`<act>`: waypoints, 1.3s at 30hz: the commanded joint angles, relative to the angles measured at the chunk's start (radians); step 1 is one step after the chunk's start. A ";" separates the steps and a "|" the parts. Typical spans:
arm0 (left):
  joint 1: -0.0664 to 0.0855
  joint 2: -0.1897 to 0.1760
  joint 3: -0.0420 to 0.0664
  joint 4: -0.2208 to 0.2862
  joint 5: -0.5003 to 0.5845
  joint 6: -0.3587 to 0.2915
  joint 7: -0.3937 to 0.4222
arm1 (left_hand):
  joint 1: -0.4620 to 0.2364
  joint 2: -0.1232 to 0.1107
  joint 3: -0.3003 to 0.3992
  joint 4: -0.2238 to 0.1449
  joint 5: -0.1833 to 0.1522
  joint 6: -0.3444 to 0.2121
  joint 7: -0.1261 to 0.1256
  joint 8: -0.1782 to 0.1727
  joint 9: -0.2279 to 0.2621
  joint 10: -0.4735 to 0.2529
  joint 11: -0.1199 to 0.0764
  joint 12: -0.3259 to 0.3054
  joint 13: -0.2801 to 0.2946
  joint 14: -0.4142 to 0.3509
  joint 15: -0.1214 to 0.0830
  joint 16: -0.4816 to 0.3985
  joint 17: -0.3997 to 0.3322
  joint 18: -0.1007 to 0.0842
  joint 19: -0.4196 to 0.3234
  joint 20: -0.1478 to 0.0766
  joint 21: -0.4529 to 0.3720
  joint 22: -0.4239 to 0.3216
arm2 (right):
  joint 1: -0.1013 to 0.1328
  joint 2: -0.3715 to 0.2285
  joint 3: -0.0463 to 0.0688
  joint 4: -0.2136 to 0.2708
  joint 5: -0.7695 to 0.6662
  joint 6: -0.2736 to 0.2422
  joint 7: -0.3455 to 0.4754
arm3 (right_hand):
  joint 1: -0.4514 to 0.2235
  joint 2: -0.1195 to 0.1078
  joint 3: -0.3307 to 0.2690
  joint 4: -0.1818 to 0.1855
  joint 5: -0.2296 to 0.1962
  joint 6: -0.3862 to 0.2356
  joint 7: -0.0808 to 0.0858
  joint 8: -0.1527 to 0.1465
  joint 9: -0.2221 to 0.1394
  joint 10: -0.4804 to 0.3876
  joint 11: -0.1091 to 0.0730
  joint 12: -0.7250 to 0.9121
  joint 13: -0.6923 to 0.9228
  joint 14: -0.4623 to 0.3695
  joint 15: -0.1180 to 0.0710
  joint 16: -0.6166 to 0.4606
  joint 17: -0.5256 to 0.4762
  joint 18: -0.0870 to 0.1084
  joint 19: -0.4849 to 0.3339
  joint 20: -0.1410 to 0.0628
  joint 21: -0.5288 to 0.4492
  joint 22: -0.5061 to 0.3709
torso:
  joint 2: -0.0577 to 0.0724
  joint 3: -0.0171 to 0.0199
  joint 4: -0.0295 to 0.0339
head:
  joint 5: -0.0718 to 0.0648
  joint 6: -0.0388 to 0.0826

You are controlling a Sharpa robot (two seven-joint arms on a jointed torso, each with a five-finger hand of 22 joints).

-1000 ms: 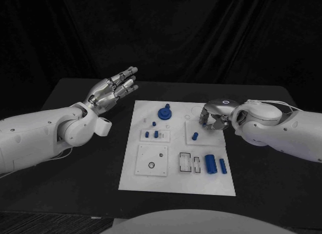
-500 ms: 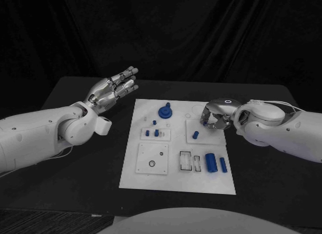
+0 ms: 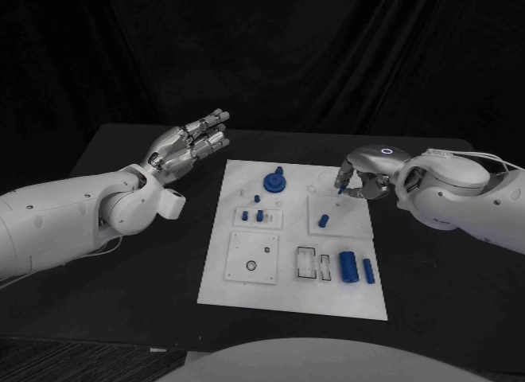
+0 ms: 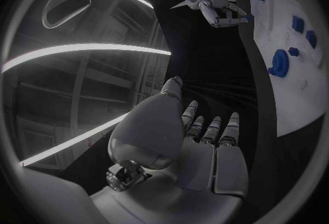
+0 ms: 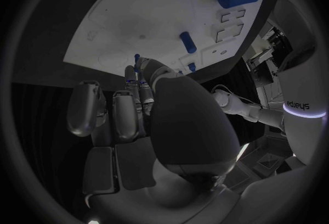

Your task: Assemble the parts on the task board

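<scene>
The white task board [image 3: 291,296] lies in the middle of the table. On it are a round blue part [image 3: 274,185], small blue pegs [image 3: 254,215], an upright blue peg [image 3: 324,221] and a blue cylinder [image 3: 348,267]. My right hand [image 3: 361,178] hovers at the board's far right corner and pinches a thin blue pin [image 3: 338,192] between its fingertips. The right wrist view shows that pin [image 5: 137,60] above the board [image 5: 130,15]. My left hand [image 3: 192,143] is raised beside the board's far left corner, fingers apart, holding nothing. The left wrist view shows the right hand [image 4: 221,7].
A thin blue rod [image 3: 367,272] lies beside the cylinder. Two rectangular slots [image 3: 309,263] and a square panel with a hole [image 3: 251,257] sit in the board's near half. Black table [image 3: 125,263] surrounds the board on all sides.
My right hand has risen and drawn back from over the board's right panel toward its far right corner, with the pin in its fingertips. The left hand has held still.
</scene>
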 commanded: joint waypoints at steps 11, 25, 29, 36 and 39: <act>-0.002 0.010 0.001 0.000 0.008 0.029 -0.008 | 0.005 0.010 0.003 -0.011 0.010 0.004 0.006 0.002 0.001 0.004 0.015 0.001 0.003 0.007 0.010 0.008 0.004 -0.018 0.015 0.000 0.009 0.008 | 0.050 -0.025 0.000 0.108 -0.007 -0.030 -0.018 | -0.002 0.012 0.005 -0.002 -0.013 0.029 -0.006 0.007 0.002 0.033 -0.007 -0.014 -0.003 0.000 -0.014 -0.020 -0.017 0.005 -0.002 -0.009 -0.007 0.163 | 0.000 0.0023 -0.0009 | 0.008 -0.002; -0.006 0.009 0.001 0.006 0.008 0.027 -0.012 | 0.003 0.019 0.006 -0.013 0.010 0.008 0.008 0.003 0.002 0.011 0.023 0.004 0.006 0.009 0.013 0.009 0.004 -0.023 0.013 0.000 0.007 -0.001 | -0.001 0.047 0.000 0.235 -0.039 -0.049 -0.007 | 0.000 0.010 0.006 -0.006 -0.010 0.029 -0.007 0.004 0.000 0.036 -0.008 -0.023 -0.005 0.004 -0.016 -0.020 -0.013 0.005 0.000 -0.012 -0.006 0.163 | -0.001 0.0008 -0.0013 | 0.031 -0.015; -0.007 0.012 0.001 0.006 0.008 0.025 -0.012 | 0.001 0.022 0.007 -0.013 0.010 0.009 0.009 0.003 0.002 0.013 0.024 0.004 0.006 0.008 0.013 0.009 0.004 -0.025 0.011 -0.001 0.006 -0.004 | -0.032 0.104 0.000 0.225 -0.065 -0.043 -0.005 | -0.001 0.009 0.005 -0.007 -0.010 0.030 -0.007 0.004 0.000 0.039 -0.009 -0.024 -0.005 0.006 -0.016 -0.020 -0.012 0.005 0.000 -0.012 -0.006 0.163 | -0.002 0.0008 -0.0002 | 0.040 -0.021; -0.009 0.016 0.001 0.004 0.008 0.024 -0.011 | -0.001 0.026 0.008 -0.012 0.009 0.011 0.010 0.003 0.002 0.014 0.025 0.004 0.006 0.007 0.012 0.009 0.004 -0.026 0.009 -0.001 0.005 -0.010 | -0.083 0.171 0.000 0.187 -0.107 -0.023 -0.003 | -0.001 0.008 0.005 -0.007 -0.010 0.030 -0.007 0.004 0.000 0.039 -0.009 -0.025 -0.005 0.005 -0.016 -0.021 -0.014 0.005 -0.001 -0.013 -0.008 0.162 | -0.002 0.0011 0.0044 | 0.044 -0.022; -0.011 0.016 0.001 0.003 0.008 0.024 -0.010 | -0.001 0.028 0.008 -0.011 0.009 0.011 0.011 0.004 0.002 0.014 0.025 0.004 0.007 0.007 0.011 0.009 0.003 -0.027 0.008 -0.002 0.005 -0.010 | -0.098 0.188 0.000 0.175 -0.116 -0.023 -0.004 | -0.001 0.007 0.005 -0.008 -0.010 0.030 -0.007 0.003 0.000 0.040 -0.009 -0.026 -0.005 0.006 -0.016 -0.022 -0.014 0.005 0.000 -0.013 -0.008 0.163 | -0.001 0.0015 0.0028 | 0.048 -0.022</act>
